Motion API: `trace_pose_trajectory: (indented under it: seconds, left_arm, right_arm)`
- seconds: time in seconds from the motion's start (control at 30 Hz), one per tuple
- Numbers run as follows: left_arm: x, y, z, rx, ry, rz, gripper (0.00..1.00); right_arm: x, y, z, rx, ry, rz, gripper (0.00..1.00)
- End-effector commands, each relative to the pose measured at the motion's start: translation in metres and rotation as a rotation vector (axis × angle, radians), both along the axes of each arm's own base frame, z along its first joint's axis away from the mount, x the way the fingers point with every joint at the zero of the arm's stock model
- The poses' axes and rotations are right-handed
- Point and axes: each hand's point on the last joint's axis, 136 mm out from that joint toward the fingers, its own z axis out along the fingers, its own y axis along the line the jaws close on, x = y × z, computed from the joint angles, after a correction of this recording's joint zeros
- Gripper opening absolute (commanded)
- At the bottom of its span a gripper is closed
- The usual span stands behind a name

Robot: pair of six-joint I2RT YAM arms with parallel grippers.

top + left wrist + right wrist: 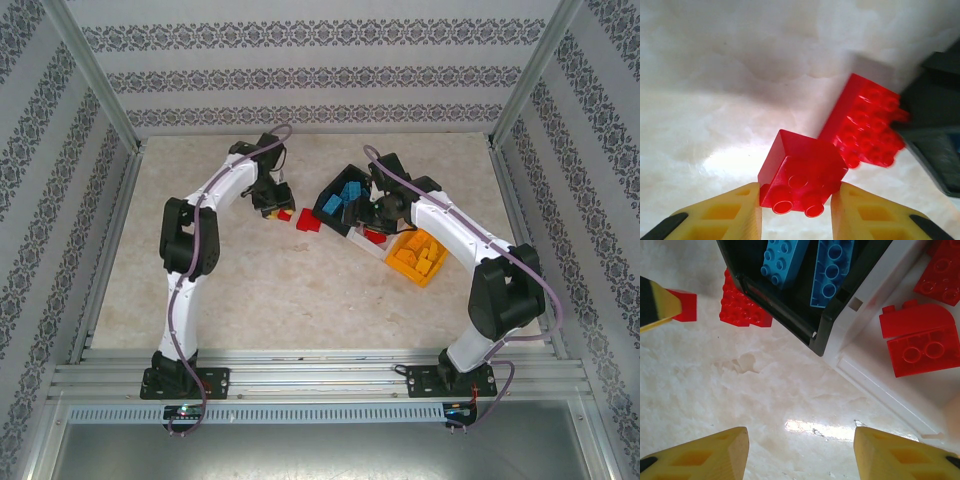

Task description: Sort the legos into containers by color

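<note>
The left jaws pinch a small square red studded plastic brick (801,180), so a red pickup is in hand. Just ahead and to the right of them, a larger red studded brick (865,122) lies hard by the black plastic bin (935,135) of blue bricks (829,270). Next, I judge, comes a lift over that rim to the white plastic bin (879,389) holding red bricks (920,350). The right jaws hang wide and empty over the pale counter (765,390) at both bins' corners, crowding the route.

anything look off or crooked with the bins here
The black bin sits in line, its side against the side of the white bin rather than standing apart. A red brick lies on the table beside the black bin, not yet sorted.
</note>
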Motion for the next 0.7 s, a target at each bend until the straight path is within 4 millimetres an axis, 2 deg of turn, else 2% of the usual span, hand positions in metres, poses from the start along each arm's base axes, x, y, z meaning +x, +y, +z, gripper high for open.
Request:
trace_pose_trajectory:
  seconds: [0.0,0.13,0.33,0.5,0.63,0.67]
  left_arm:
    - [-0.006,-0.013,0.035,-0.067,-0.024,0.007,0.36]
    - [-0.008,-0.045,0.058,-0.135,-0.056,-0.017,0.36]
    - [-0.005,-0.115,0.083,-0.279,-0.095,-0.053,0.37]
    - [-0.005,-0.174,0.088,-0.341,-0.1,-0.118,0.37]
    - [-0.006,-0.211,0.081,-0.409,-0.088,-0.137,0.39]
    - [-0.006,-0.219,0.078,-0.431,-0.079,-0.135,0.42]
  right_arm:
    - [0.002,-0.004,0.003,-0.001,-0.009,-0.008,0.58]
    - [0.0,-0.031,0.012,-0.007,-0.026,-0.055,0.58]
    - [-0.012,-0.087,0.024,-0.021,-0.059,-0.169,0.58]
    - [-0.025,-0.123,0.026,0.007,-0.065,-0.262,0.58]
    - [-0.033,-0.131,0.028,0.014,-0.079,-0.284,0.58]
    - [-0.034,-0.131,0.029,0.015,-0.079,-0.286,0.59]
